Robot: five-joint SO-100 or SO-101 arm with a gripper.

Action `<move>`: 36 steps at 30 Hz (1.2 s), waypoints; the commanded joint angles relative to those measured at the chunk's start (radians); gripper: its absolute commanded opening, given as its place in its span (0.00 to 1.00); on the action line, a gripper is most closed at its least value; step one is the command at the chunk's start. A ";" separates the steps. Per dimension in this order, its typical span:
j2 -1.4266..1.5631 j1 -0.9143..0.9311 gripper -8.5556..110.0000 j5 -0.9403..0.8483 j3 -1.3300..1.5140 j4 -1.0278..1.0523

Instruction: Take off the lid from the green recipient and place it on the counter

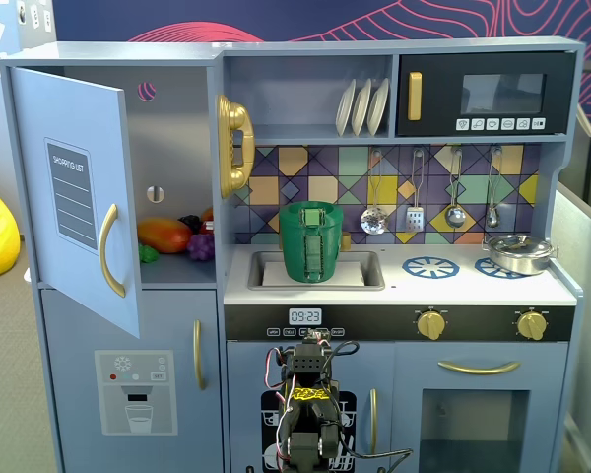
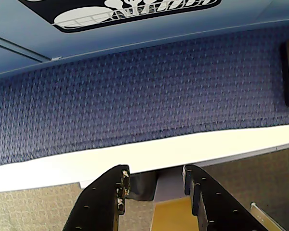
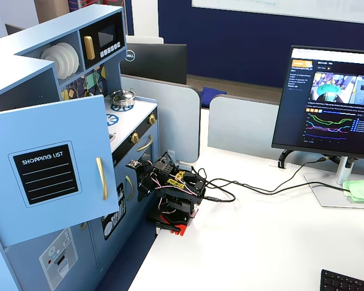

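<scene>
Gripper point(image 2: 154, 185) fingers spread, empty, folded low before the cabinet; green recipient point(image 1: 310, 246) stands in the sink, lid point(image 1: 310, 210) seated on top; raise arm, centre jaws across the lid's handle band, then close; counter point(image 1: 404, 286) beside is free.

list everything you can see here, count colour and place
tall dark-green plastic container: 1, green, in the sink
flat round green lid: 1, green, on the container
pale worktop: 1, grey-white, beside the sink
silver metal pot: 1, silver, right burner
white plates: 3, white, upper shelf
toy fruit: several, mixed colours, open cupboard
computer monitor: 1, black, desk at right
gripper: 1, black fingers apart, low by the kitchen base
</scene>
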 commanded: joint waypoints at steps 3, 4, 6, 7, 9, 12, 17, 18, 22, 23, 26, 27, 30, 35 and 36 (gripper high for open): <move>-0.009 0.040 0.07 -0.015 -0.005 0.118; -0.009 0.040 0.07 -0.015 -0.005 0.120; -0.009 0.040 0.07 -0.015 -0.005 0.123; -0.009 0.040 0.07 -0.015 -0.005 0.123; -0.009 0.040 0.07 -0.018 -0.005 0.115; -0.009 0.052 0.07 -0.021 -0.017 0.038; -0.009 0.074 0.07 -0.005 -0.109 -0.204; -0.011 0.089 0.07 0.009 -0.138 -0.256; -0.011 0.098 0.07 -0.023 -0.262 -0.459; -0.011 0.095 0.07 -0.049 -0.291 -0.509; -0.011 0.080 0.07 -0.095 -0.371 -0.644; -0.014 0.072 0.07 -0.130 -0.393 -0.686; -0.029 0.067 0.07 -0.236 -0.454 -0.742; -0.078 0.077 0.15 -0.265 -0.548 -0.795; -0.091 0.078 0.18 -0.259 -0.565 -0.811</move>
